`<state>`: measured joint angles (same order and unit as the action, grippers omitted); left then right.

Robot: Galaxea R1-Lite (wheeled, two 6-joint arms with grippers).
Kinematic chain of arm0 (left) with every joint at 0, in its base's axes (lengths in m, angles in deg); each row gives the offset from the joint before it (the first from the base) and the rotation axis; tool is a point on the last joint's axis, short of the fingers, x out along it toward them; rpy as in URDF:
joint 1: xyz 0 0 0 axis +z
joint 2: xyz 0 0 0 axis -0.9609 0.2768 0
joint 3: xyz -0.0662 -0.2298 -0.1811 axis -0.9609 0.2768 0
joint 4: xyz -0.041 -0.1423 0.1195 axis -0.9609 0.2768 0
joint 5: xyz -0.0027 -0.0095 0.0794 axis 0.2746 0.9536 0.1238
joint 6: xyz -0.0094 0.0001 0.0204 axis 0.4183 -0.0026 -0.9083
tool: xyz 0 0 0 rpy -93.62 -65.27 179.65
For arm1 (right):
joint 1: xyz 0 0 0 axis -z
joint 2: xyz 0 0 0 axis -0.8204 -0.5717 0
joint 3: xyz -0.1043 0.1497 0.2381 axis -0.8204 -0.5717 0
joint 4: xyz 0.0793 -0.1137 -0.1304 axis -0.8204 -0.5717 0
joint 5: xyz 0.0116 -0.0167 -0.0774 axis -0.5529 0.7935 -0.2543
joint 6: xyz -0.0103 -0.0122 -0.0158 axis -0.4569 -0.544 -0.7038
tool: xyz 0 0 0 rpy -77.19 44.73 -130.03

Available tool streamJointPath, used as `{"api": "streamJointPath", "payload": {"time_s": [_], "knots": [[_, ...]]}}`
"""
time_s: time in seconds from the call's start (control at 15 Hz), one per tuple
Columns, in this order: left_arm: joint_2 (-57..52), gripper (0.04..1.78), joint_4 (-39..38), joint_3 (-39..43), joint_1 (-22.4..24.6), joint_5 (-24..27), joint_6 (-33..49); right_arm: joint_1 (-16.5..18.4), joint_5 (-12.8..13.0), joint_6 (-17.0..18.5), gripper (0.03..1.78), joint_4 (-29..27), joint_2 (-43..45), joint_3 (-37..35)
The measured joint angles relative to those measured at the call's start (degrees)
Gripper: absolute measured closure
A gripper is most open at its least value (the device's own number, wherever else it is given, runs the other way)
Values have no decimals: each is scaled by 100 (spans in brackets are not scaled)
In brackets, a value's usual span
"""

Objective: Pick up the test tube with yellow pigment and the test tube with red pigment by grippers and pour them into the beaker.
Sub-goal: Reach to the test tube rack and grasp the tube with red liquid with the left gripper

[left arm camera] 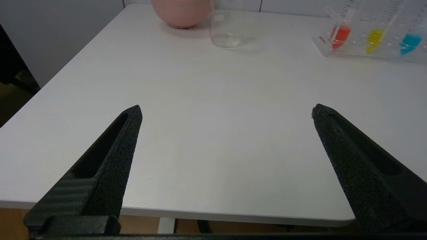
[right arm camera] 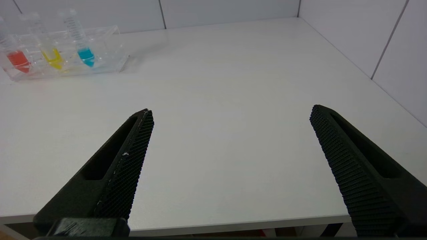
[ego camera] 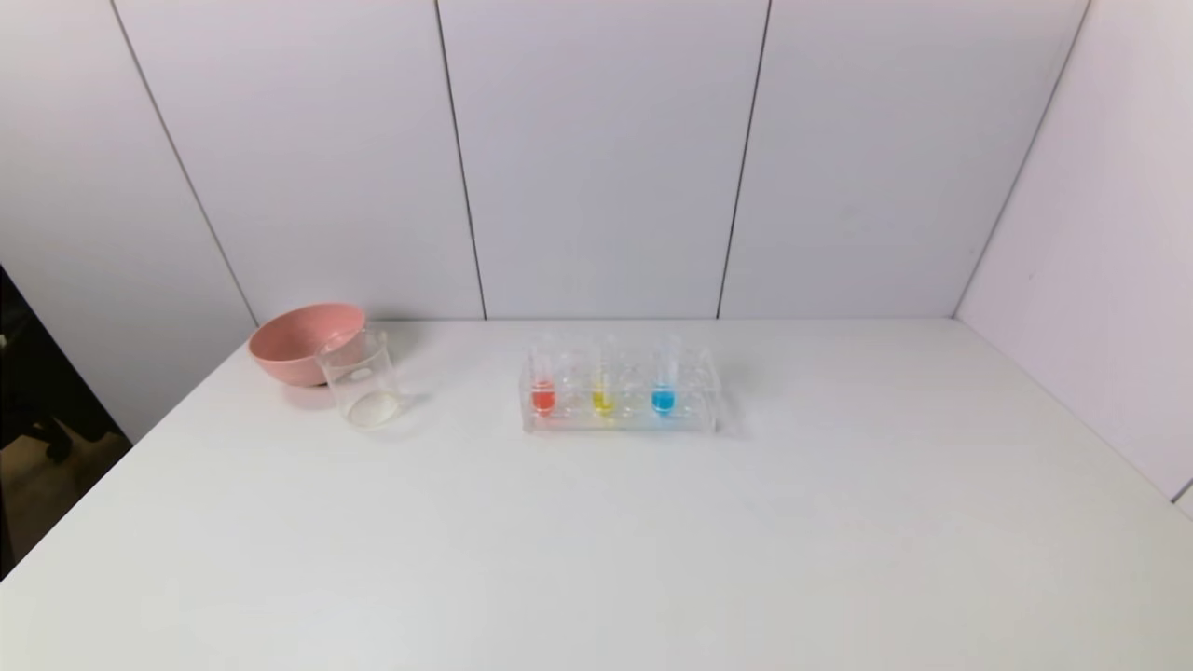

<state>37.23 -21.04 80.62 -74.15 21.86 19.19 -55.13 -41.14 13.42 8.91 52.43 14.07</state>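
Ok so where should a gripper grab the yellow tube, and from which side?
Grip the yellow tube on its bare upper part above the clear rack, coming down from above: it stands upright between the red tube and blue tube.

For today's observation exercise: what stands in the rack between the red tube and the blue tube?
The yellow tube stands between the red tube and the blue tube, all three in the rack. The head view shows this best.

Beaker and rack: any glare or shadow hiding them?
Head view: beaker pale against the pink bowl, soft shadow beside it; rack faint, liquids clear. Left wrist view: beaker top cut off by the frame edge. Right wrist view: rack visible, no glare.
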Motion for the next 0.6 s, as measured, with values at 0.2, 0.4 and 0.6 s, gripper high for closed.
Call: {"api": "streamJointPath", "payload": {"time_s": [0.2,0.4,0.6], "knots": [[0,4,-4,0,-5,-1,-12,0,2,-2,10,0,0,0],[17,4,-34,-228,-9,60,-50,0,2,0,10,-2,0,0],[447,4,51,-898,-22,432,-15,0,2,0,10,0,0,0]]}}
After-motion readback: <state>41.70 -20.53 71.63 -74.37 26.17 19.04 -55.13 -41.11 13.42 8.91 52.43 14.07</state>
